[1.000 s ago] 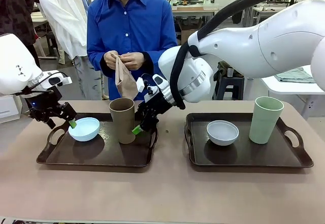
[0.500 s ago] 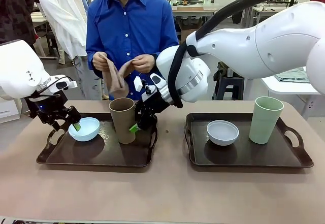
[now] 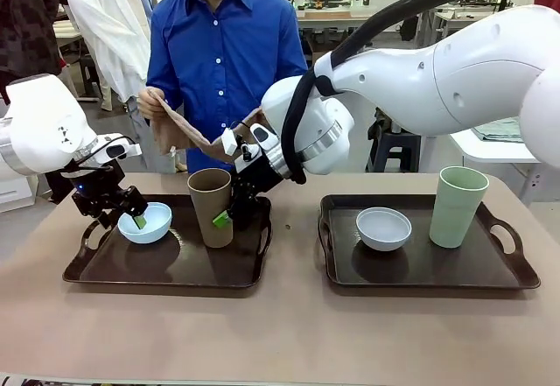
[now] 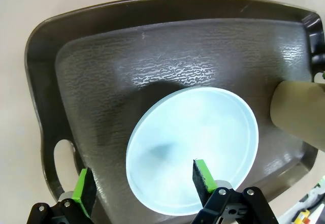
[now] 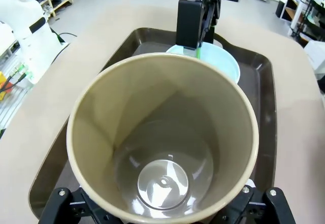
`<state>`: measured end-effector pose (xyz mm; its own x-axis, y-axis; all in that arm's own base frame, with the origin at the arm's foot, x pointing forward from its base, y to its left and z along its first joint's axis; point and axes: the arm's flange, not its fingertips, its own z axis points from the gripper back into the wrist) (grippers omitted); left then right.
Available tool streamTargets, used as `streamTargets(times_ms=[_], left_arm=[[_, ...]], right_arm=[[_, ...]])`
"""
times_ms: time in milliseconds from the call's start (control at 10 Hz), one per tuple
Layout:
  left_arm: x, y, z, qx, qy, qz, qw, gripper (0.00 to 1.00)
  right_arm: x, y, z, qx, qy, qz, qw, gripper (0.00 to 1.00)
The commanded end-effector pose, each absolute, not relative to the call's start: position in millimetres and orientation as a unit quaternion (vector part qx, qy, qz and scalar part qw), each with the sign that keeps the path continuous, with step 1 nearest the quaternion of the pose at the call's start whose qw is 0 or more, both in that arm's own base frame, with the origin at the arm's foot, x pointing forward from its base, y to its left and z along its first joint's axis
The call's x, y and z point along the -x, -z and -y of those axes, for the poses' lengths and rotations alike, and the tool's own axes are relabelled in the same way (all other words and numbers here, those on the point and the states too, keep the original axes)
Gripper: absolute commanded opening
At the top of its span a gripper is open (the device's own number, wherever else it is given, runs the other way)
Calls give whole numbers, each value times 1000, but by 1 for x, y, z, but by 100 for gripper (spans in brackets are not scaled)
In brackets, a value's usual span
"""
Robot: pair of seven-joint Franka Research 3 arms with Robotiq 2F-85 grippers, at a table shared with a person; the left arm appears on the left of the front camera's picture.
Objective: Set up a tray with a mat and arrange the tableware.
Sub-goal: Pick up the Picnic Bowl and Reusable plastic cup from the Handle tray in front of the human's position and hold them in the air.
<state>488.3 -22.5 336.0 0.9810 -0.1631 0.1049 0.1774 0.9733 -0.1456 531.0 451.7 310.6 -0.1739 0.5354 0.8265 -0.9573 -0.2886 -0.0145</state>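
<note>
Two dark trays lie side by side. The left tray [image 3: 166, 279] [image 4: 167, 46] [image 5: 264, 112] carries a pale blue bowl [image 3: 156, 220] [image 4: 203, 137] [image 5: 226, 64] and a brown cup [image 3: 210, 204] [image 5: 162, 132]. The right tray [image 3: 420, 285] carries a white bowl [image 3: 383, 227] and a pale green cup [image 3: 459, 204]. My left gripper [image 3: 119, 218] [image 4: 143, 183] is open astride the blue bowl's left rim, one pad inside, one outside. My right gripper [image 3: 226, 218] [image 5: 162, 206] is open with the brown cup between its fingers. A person stretches a tan mat [image 3: 188, 130] between both hands.
The person in a blue shirt [image 3: 227, 45] stands at the far edge, behind the left tray. My right arm [image 3: 420, 62] reaches across the middle above the table. Bare tabletop [image 3: 280, 333] runs along the near edge in front of both trays.
The person has pulled the folded mat open sideways. My left gripper has slid right onto the blue bowl's rim. My right gripper has moved left around the brown cup.
</note>
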Motion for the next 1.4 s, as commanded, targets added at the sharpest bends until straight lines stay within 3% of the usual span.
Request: streamTargets(times_ms=[0,200,300,400,500,600,700,800,900,1000,1100,1200,1300], left_arm=[[-494,-336,28,67,75,44,994,100],[-494,-333,29,68,78,40,994,100],[-493,-332,29,69,82,37,994,44],[-492,-331,28,68,80,36,994,43],[-491,-332,28,67,81,37,994,0],[-490,-332,28,66,82,38,994,0],[-489,-332,27,66,80,38,994,0],[-488,-333,27,65,78,39,994,18],[-487,-334,26,65,76,39,994,9],[-486,-335,25,64,74,40,994,0],[-484,-336,24,62,72,41,995,0],[-484,-337,24,61,70,40,995,0],[-484,-337,24,59,71,38,995,0]], right_arm=[[-533,-305,-458,-380,-708,305,512,100],[-536,-302,-461,-388,-704,305,510,100],[-535,-300,-460,-390,-707,308,504,40],[-535,-299,-459,-391,-709,304,502,40],[-534,-299,-459,-389,-709,304,503,0],[-534,-298,-458,-387,-710,303,503,34],[-533,-297,-458,-385,-712,302,504,0],[-532,-297,-458,-383,-712,301,506,0],[-531,-296,-457,-381,-713,300,507,0],[-530,-296,-457,-379,-714,297,508,24],[-529,-296,-456,-375,-715,296,510,24],[-529,-296,-455,-371,-715,294,515,0],[-529,-295,-453,-366,-714,288,523,24]])
